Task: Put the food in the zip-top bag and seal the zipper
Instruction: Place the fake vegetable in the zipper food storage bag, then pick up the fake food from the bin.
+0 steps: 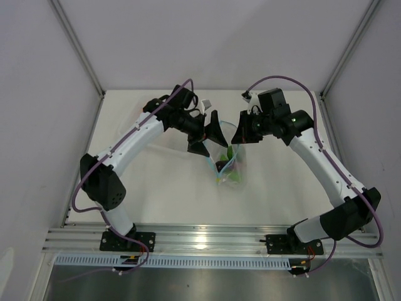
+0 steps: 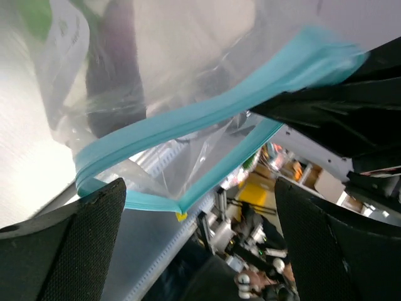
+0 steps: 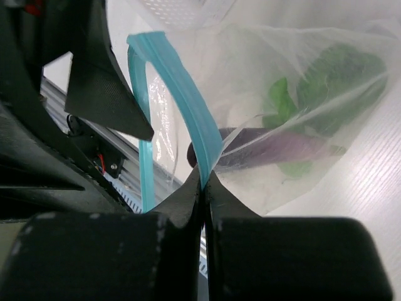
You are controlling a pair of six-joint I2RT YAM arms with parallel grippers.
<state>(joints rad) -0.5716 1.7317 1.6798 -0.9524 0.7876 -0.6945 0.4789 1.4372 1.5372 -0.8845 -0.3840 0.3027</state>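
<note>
The zip-top bag (image 1: 229,168) hangs between my two grippers over the middle of the table. In the right wrist view the bag (image 3: 301,125) holds a purple eggplant (image 3: 276,149) and green pieces (image 3: 341,75); other food is not clearly visible. My right gripper (image 3: 203,183) is shut on the blue zipper (image 3: 188,106) and holds the bag up; it also shows in the top view (image 1: 240,137). My left gripper (image 2: 199,187) is open, with the zipper (image 2: 207,113) running just beyond its fingertips. In the top view the left gripper (image 1: 208,137) is beside the bag's mouth.
A faint clear tray (image 1: 164,145) lies under my left arm. A small white piece (image 1: 207,103) sits on my left gripper's wrist. An aluminium rail (image 1: 207,237) runs along the near edge. Enclosure walls stand on both sides.
</note>
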